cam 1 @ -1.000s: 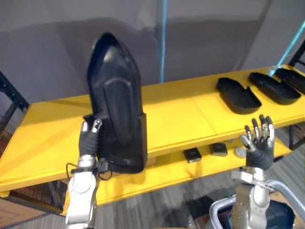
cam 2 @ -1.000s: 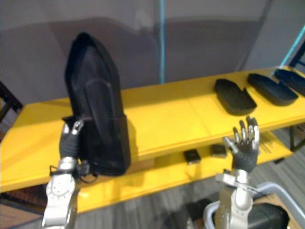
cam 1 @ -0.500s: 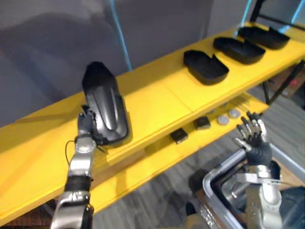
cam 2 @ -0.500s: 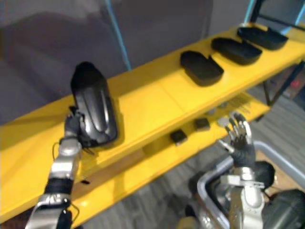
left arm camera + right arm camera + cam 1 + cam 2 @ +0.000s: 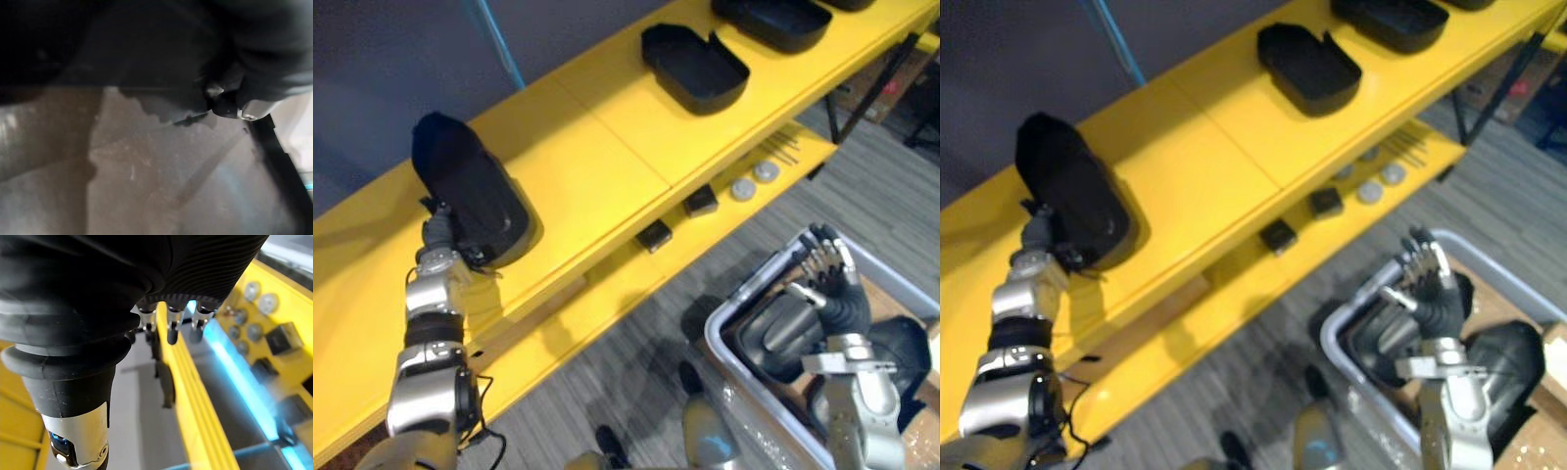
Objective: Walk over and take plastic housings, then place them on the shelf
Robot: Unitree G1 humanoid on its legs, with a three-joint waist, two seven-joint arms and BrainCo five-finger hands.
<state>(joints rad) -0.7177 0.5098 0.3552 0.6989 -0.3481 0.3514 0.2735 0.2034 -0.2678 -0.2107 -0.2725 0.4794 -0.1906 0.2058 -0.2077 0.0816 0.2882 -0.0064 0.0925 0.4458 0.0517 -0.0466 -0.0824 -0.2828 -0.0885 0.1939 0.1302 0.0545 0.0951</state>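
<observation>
L arm reaches straight out to the yellow shelf (image 5: 597,147). The left robot hand (image 5: 435,235) is tucked at the near end of the black housing (image 5: 470,191) lying on it w/ fingers hidden, so can't tell the grip. The right robot hand (image 5: 830,284) is raised over the grey bin (image 5: 754,392), fingers spread, holding nothing.

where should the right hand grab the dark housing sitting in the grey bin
Probably its upper end, coming straight down. The dark rounded plastic housing leans inside the grey bin, whose walls close off its sides, so only its domed back faces up. The open right hand hovers high above it; fingers over the top edge, thumb behind, looks the likeliest hold.
</observation>
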